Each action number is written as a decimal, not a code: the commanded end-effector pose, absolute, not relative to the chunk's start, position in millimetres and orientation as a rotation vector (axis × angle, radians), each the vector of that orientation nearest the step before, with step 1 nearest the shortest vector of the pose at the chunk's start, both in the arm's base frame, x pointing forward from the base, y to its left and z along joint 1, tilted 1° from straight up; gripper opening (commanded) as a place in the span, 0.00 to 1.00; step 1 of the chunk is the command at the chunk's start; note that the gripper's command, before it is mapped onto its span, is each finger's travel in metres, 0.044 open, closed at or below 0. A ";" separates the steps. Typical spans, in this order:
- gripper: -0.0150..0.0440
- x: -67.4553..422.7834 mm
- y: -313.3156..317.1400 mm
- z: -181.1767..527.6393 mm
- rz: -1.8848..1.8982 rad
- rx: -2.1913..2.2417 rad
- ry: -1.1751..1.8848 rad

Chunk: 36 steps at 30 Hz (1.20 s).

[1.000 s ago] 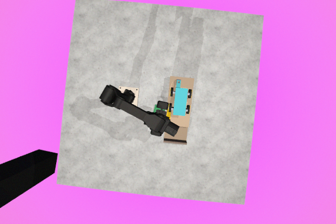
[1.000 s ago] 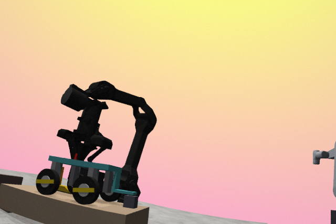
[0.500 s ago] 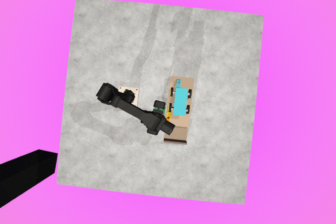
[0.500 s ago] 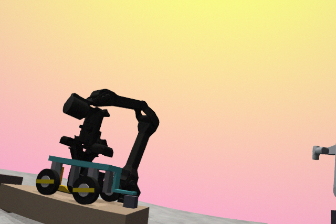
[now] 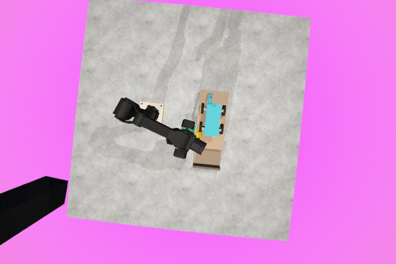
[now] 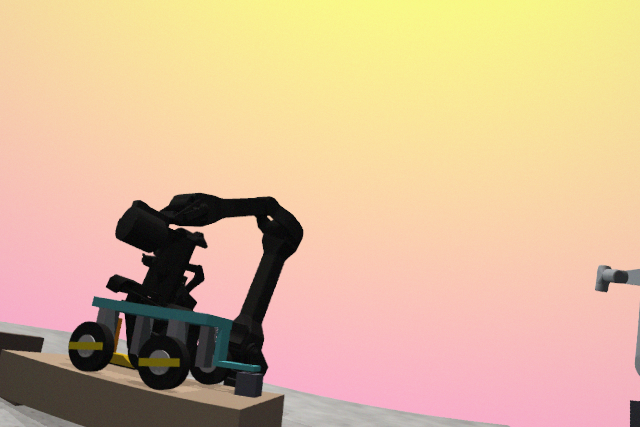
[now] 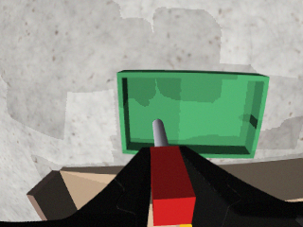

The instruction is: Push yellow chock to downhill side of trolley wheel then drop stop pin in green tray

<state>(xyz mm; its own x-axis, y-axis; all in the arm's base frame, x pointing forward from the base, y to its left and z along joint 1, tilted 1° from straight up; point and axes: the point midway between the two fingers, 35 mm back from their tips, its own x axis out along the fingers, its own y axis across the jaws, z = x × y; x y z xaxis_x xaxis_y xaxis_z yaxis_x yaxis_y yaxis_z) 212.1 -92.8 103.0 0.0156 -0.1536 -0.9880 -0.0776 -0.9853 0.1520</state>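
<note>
From the top, the arm [image 5: 159, 127] reaches from its base plate [image 5: 153, 107] toward four o'clock, its wrist ending at the left edge of the tan ramp [image 5: 209, 155]. The cyan trolley [image 5: 212, 120] sits on the ramp's upper half, wheels showing at both long sides. A sliver of the yellow chock [image 5: 198, 135] peeks out at the trolley's seven o'clock, by its lower-left wheel; whether it touches the wheel cannot be told here. The green tray [image 5: 189, 129] is almost wholly covered by the wrist, only green slivers showing. The fingers and what they hold are hidden under the arm.

In the exterior view, the trolley [image 6: 165, 326] stands on the ramp [image 6: 129, 401] with the arm behind it. The gripper is lost among the trolley's frame, dark on dark. A yellow wedge [image 6: 121, 359] lies between the two nearer wheels, an orange strip rising from it. A dark block [image 6: 248, 384] sits at the ramp's upper end.

The wrist view is plainest. The black fingers are clamped narrow on the stop pin [image 7: 169, 183], gripping its red head, with the grey shank pointing to twelve o'clock over the near wall of the tray [image 7: 189, 97], which lies on the grey surface [image 7: 57, 38]. Below the red head, a bit of yellow is cut off by the frame's lower edge.
</note>
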 end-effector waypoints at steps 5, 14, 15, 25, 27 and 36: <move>0.25 211.0 -107.3 80.7 -2.144 2.190 -0.264; 0.48 211.2 -105.8 79.8 -2.144 2.190 -0.264; 0.52 211.2 -105.1 79.7 -2.144 2.190 -0.264; 0.58 211.9 -97.3 77.3 -2.144 2.191 -0.263; 0.58 212.0 -95.9 76.7 -2.144 2.191 -0.263; 0.58 212.5 -89.4 74.0 -2.145 2.191 -0.262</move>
